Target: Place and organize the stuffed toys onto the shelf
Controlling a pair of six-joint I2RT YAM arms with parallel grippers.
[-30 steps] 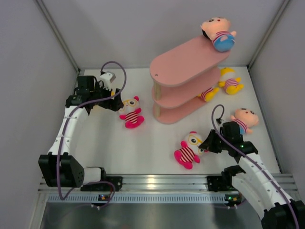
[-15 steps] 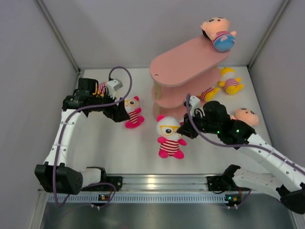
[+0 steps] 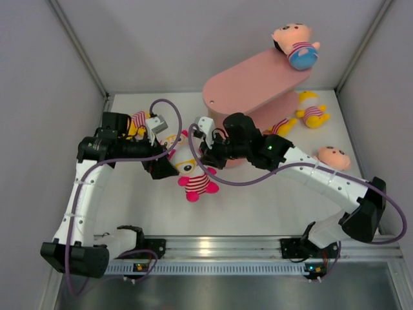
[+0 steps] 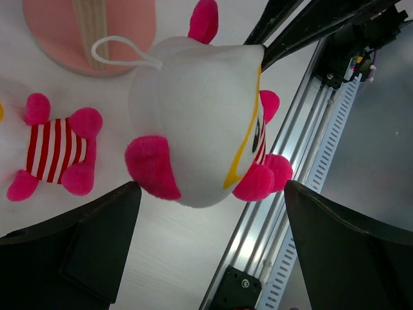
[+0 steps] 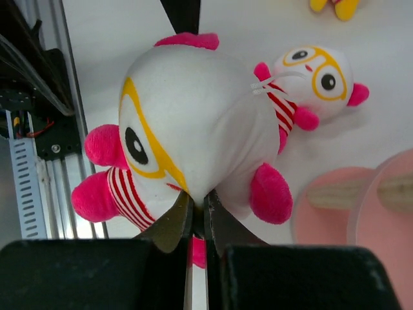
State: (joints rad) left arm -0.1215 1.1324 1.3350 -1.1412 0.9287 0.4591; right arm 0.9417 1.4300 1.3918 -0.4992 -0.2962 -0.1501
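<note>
My right gripper is shut on the pale head of a hot pink goggle-faced toy and holds it above the table, left of the pink shelf. My left gripper is open, its fingers wide apart right beside this toy, not touching it. A second pink toy lies on the table behind. A peach-headed toy sits on the shelf's top board.
A yellow toy lies right of the shelf, another under its lower boards. A peach-headed toy lies at the right. A striped toy shows behind the left arm. The metal rail runs along the near edge.
My right arm has swung left across the table, carrying the pink toy from front of the shelf to beside the left gripper. The left arm has moved nearer and toward it.
</note>
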